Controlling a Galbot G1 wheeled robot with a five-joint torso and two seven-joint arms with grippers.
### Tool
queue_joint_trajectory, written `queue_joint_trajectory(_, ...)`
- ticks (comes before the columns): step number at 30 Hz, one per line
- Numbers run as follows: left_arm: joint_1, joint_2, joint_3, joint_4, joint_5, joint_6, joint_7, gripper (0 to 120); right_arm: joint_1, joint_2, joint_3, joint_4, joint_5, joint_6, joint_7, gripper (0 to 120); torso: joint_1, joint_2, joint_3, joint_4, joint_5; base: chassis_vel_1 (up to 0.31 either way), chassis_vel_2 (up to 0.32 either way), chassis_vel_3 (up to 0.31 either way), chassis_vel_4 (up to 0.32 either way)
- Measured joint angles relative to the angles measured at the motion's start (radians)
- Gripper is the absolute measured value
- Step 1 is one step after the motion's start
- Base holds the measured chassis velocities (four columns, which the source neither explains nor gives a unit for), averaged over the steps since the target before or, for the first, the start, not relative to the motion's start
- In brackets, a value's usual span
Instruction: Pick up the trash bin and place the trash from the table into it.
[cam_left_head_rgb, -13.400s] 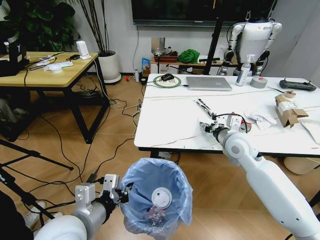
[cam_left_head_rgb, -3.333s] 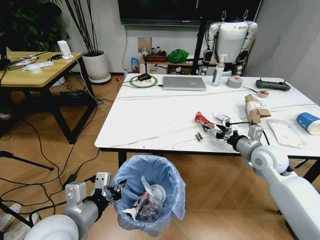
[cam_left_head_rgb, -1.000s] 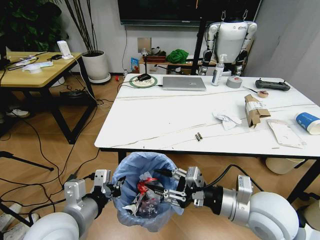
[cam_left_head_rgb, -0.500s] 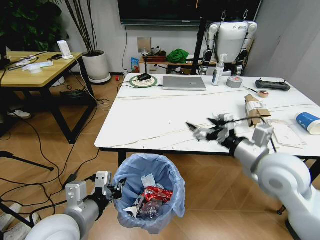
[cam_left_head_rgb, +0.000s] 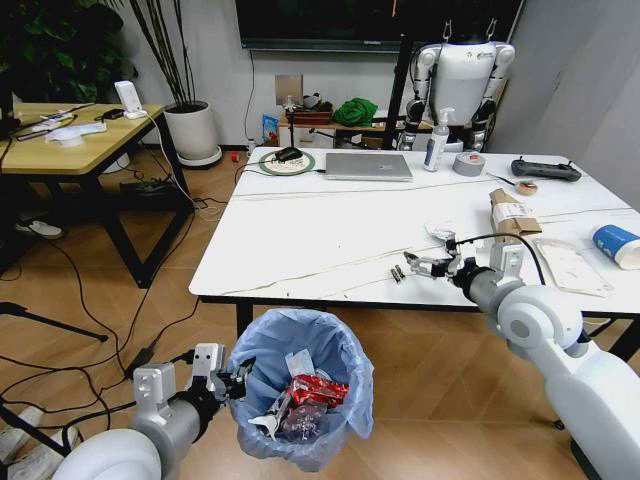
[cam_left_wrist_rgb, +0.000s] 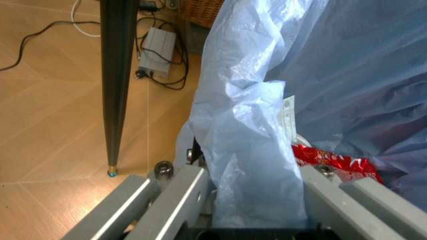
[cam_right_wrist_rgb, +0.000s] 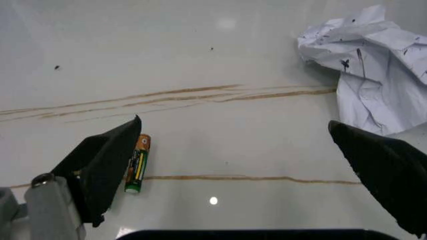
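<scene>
Bin clamped left — right gripper spread, table

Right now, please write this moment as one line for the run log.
left pincer: shut on trash bin rim | right pincer: open, over table | nearby: battery, crumpled white paper

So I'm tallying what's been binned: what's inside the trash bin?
Inside the trash bin, held by the left gripper, lie a red wrapper, white paper and clear plastic scraps. Anything underneath is covered.
</scene>
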Motion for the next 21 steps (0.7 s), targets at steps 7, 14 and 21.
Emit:
queue_joint_trajectory(7,-0.002,0.003,0.004,0.0,0.0,0.0,0.003,2,0.004,0.0,-0.017,0.015,-0.012,-0.019,-0.001,100,0.0,0.0,0.0,0.0001,-0.0002,0.0,0.0,0.0,0.0)
queue_joint_trajectory(14,0.0,0.007,0.008,0.0,0.0,0.0,0.004,2,0.004,-0.002,-0.031,0.005,-0.068,-0.031,-0.013,100,0.0,0.0,0.0,0.0001,0.0,0.0,0.0,0.0,0.0)
queue_joint_trajectory(21,0.0,0.018,0.006,0.0,-0.003,0.0,0.004,2,0.003,-0.007,-0.04,0.01,-0.068,-0.031,-0.016,100,0.0,0.0,0.0,0.0001,-0.0001,0.0,0.0,0.0,0.0)
